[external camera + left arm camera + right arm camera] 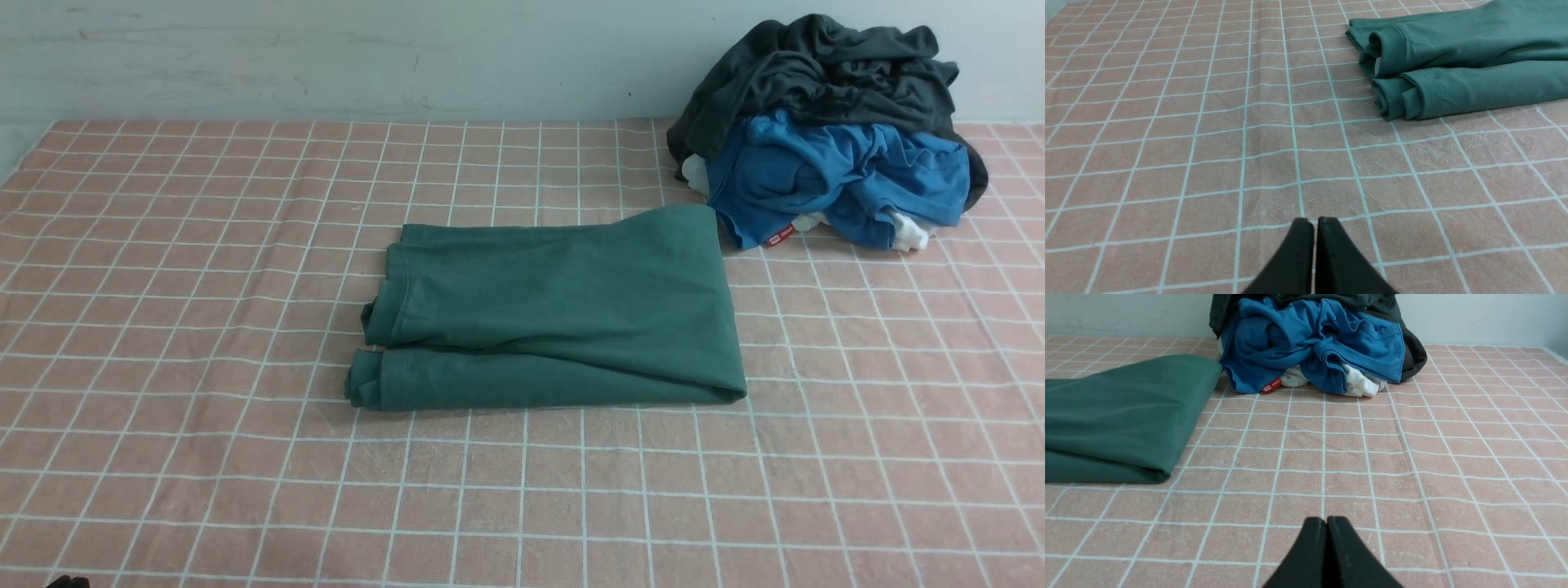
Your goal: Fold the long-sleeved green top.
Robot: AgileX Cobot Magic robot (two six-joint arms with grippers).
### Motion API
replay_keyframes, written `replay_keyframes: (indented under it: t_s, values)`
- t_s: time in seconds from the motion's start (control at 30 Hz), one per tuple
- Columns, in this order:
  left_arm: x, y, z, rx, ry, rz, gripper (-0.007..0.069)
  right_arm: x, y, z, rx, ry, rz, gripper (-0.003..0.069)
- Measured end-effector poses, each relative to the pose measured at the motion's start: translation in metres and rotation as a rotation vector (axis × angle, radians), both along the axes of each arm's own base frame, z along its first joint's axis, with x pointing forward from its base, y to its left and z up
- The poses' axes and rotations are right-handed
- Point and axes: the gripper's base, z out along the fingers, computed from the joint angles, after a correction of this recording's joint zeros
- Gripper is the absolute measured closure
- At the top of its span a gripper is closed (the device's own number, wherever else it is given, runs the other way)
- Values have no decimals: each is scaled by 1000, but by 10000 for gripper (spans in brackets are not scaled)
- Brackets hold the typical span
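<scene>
Top: green long-sleeved top (555,314), soft cotton, folded into a rectangle, rolled hems at 9 o'clock.
Left end effector (1314,222): pressed together, empty.
Right end effector (1326,522): pressed together, empty.

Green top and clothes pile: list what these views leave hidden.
- green top: neck, sleeves and front folded inside in every view; cut off by the frame edge in both wrist views.
- white cloth: mostly buried under the blue garment.
- grey garment: its top is cropped in the right wrist view.
- red label: print too small.

The left pincer (1314,222) hovers closed over the checked desk (1208,143), well apart from the folded green long-sleeved top (1453,69).
</scene>
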Motion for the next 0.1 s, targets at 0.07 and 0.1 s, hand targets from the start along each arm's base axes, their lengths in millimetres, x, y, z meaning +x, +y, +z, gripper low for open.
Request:
replay_keyframes:
  t_s: [0.07,0.1]
  values:
    - [0,0,0,0,0,0,628,0,0,0,0,0,0,673]
    - [0,0,0,0,0,0,628,0,0,0,0,0,0,673]
